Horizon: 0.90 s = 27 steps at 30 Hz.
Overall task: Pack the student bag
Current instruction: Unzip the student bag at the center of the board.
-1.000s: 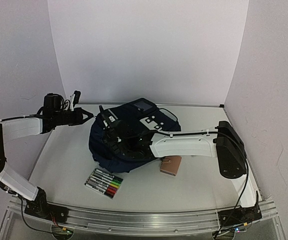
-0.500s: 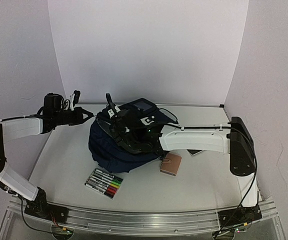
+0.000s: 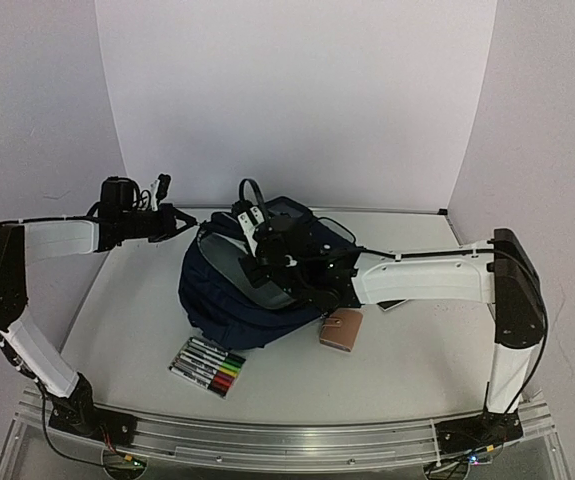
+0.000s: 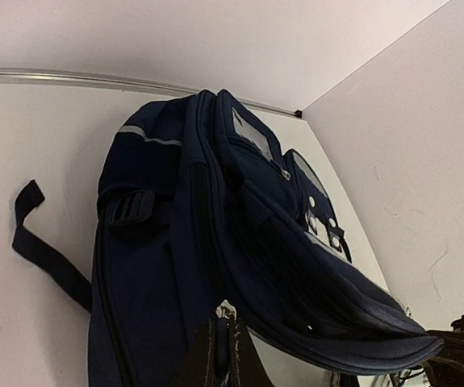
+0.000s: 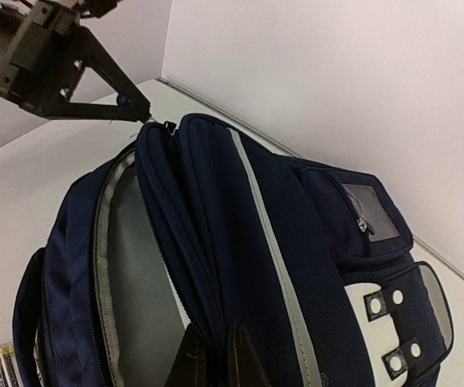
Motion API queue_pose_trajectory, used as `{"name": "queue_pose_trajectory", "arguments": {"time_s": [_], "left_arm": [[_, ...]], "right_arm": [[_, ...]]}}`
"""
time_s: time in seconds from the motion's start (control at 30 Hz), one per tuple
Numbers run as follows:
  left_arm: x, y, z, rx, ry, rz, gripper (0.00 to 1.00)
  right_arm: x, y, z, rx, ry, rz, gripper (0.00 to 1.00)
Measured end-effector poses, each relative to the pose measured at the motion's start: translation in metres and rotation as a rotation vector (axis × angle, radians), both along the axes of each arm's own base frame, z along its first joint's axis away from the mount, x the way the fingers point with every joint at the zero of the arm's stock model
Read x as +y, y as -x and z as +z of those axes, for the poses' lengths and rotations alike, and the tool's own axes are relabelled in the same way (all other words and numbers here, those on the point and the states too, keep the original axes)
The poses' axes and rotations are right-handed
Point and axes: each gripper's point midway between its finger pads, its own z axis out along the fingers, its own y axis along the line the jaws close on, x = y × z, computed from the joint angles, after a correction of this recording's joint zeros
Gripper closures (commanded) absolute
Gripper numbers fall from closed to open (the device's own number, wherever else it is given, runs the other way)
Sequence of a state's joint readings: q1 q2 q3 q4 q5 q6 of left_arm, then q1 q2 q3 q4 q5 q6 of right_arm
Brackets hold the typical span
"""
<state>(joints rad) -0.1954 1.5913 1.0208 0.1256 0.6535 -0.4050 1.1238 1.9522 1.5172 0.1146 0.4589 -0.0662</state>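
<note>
Tabletop [image 3: 127, 330]: right hand [image 5: 213, 343] newly on bag [image 5: 248, 234]

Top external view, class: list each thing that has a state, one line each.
student bag: main compartment unzipped, held open, grey lining showing.
left gripper: shut on the bag's top edge at the zipper pull.
right gripper: shut on the bag's opening rim.
marker pack: on the table, outside the bag.
brown wallet: on the table, outside the bag.

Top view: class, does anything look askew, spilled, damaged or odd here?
Nothing spilled or damaged. The large navy-blue fabric backpack gapes open, pinched at its opening by left gripper and right gripper; the pack of coloured markers lies slanted beside it.
</note>
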Motion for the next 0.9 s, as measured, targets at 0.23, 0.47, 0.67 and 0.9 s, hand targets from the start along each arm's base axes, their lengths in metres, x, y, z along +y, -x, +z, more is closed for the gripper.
{"name": "queue_pose_trajectory", "arguments": {"time_s": [0.23,0.47,0.67,0.9], "left_arm": [[-0.028,-0.045,-0.005,0.015,0.150,-0.137,1.00],[-0.051,-0.072,-0.020,0.006,0.234,-0.291,0.99],[-0.059,-0.087,-0.027,-0.026,0.267,-0.345,0.98],[-0.065,-0.099,-0.028,-0.047,0.268,-0.362,0.96]], "right_arm": [[-0.015,-0.010,0.020,-0.025,-0.064,0.009,1.00],[-0.028,-0.020,0.014,0.010,-0.136,0.036,1.00],[-0.034,-0.029,0.023,0.044,-0.212,0.075,1.00],[-0.027,-0.024,0.022,0.072,-0.227,0.137,1.00]]}}
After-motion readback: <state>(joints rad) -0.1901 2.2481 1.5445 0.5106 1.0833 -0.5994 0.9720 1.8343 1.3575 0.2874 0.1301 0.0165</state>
